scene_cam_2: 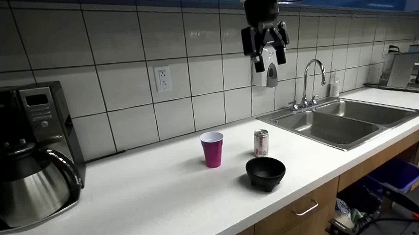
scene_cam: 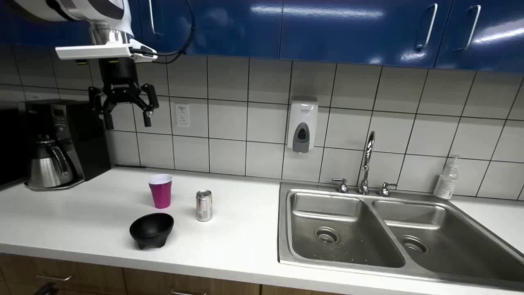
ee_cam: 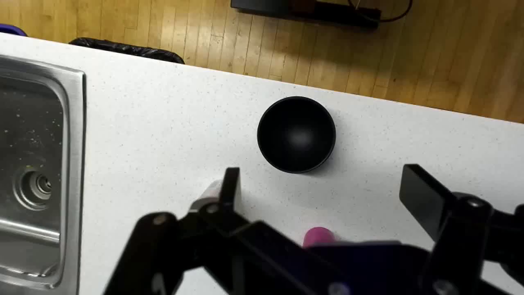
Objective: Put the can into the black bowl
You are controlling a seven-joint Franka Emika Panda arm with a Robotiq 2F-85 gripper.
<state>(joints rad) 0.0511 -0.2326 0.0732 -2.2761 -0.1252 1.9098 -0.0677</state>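
Note:
The silver can [scene_cam: 204, 207] stands upright on the white counter in both exterior views, also seen here as the can [scene_cam_2: 261, 143]. In the wrist view, the can [ee_cam: 212, 191] is mostly hidden behind the left finger. The black bowl [scene_cam: 151, 231] stands upright and empty near the counter's front edge, close to the can. The bowl also shows in an exterior view [scene_cam_2: 266, 172] and whole in the wrist view [ee_cam: 297, 135]. My gripper [scene_cam: 128, 120] is open and empty, high above the counter, pointing down. Its fingers [ee_cam: 322, 178] are wide apart in the wrist view, touching nothing.
A pink cup [scene_cam: 161, 192] stands behind the bowl, beside the can. A coffee maker [scene_cam_2: 45, 119] with a steel pot [scene_cam_2: 32, 191] stands at one end. A sink [scene_cam: 285, 229] with a faucet [scene_cam: 367, 159] lies beyond the can. A soap dispenser [scene_cam: 303, 125] hangs on the wall.

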